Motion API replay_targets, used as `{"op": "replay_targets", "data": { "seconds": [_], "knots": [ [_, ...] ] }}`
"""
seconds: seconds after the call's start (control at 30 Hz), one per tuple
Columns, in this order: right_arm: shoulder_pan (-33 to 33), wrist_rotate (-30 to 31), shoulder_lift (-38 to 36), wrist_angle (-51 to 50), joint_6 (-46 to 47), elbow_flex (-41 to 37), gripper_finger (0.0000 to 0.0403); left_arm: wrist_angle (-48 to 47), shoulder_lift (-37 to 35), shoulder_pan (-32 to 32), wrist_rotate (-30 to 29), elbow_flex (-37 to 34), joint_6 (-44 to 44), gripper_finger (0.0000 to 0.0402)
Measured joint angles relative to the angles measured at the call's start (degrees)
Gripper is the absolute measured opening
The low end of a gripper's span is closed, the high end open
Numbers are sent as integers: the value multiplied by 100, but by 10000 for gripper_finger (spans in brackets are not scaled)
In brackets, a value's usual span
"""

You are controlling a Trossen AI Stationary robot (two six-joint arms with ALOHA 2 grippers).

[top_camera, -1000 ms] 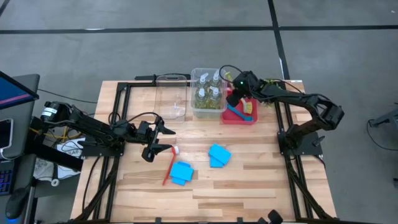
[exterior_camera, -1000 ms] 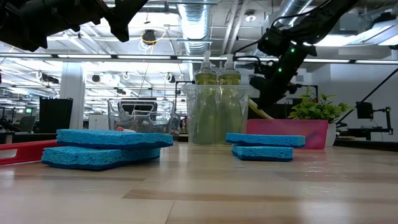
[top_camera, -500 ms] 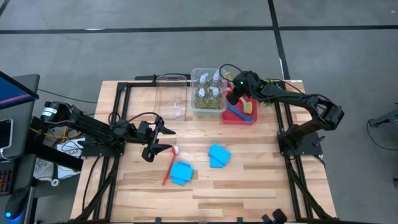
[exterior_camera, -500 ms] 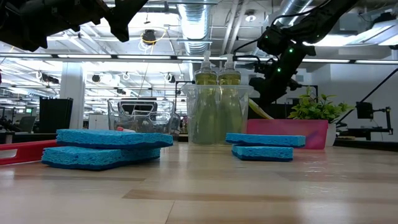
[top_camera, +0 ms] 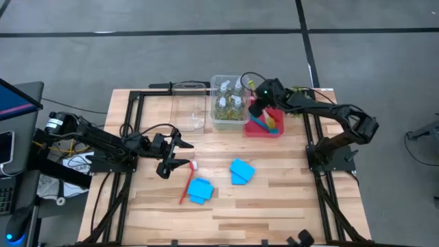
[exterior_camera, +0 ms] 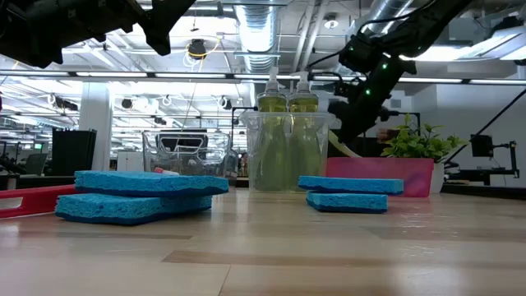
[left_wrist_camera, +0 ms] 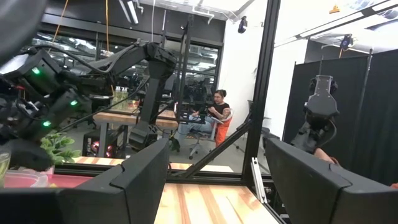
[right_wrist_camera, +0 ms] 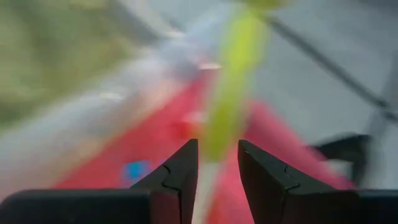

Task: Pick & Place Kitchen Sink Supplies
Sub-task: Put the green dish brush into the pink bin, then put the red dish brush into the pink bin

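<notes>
My right gripper (top_camera: pixel 260 108) hangs over the red bin (top_camera: pixel 264 130) at the table's far side, shut on the yellow-green brush (top_camera: pixel 271 121). A blue brush (top_camera: pixel 259 125) lies in that bin. Several bottles (top_camera: pixel 230 103) stand in a clear bin. My left gripper (top_camera: pixel 180 155) hovers open and holds nothing (left_wrist_camera: pixel 217 186), just left of the red brush (top_camera: pixel 186 182), which lies flat on the table. Two stacks of blue sponges (top_camera: pixel 199 191) (top_camera: pixel 241 170) rest on the wood; the low view shows them too (exterior_camera: pixel 140 193) (exterior_camera: pixel 349 193). My right gripper has the yellow-green brush's slim handle (right_wrist_camera: pixel 219 140) between its two fingers (right_wrist_camera: pixel 180 174), which lie across it. The fingers come from above, slanting down into the red bin. The brush slopes down inside the bin (exterior_camera: pixel 345 148); its lower end is hidden by the bin wall.
An empty clear bin (top_camera: pixel 190 113) stands left of the bottle bin. A small leafy plant (exterior_camera: pixel 419 140) sits behind the red bin at the far right. Black frame rails run along the table's left and right sides. Bare wood lies toward the near edge.
My right gripper has shifted only slightly over the red bin, keeping the yellow-green brush between its fingers. The left arm, the red brush and the sponges have stayed where they were.
</notes>
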Motion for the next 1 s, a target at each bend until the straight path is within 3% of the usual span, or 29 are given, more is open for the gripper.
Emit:
{"op": "replay_targets", "data": {
  "seconds": [0.07,0.17,0.47,0.7,1.0],
  "knots": [
    [-11,643,107,55,36,0,107,2,0,-1,-1,0,0,269],
    [-52,1099,284,92,103,-4,107,2,0,0,-2,2,0,269],
    [-47,1106,290,181,122,-4,107,0,0,-2,0,0,0,269],
    [406,1157,-443,41,166,-4,107,2,0,-2,0,0,2,269],
    [1715,1515,-1705,-203,-178,-4,107,2,0,-2,0,0,2,269]
  ]
}}
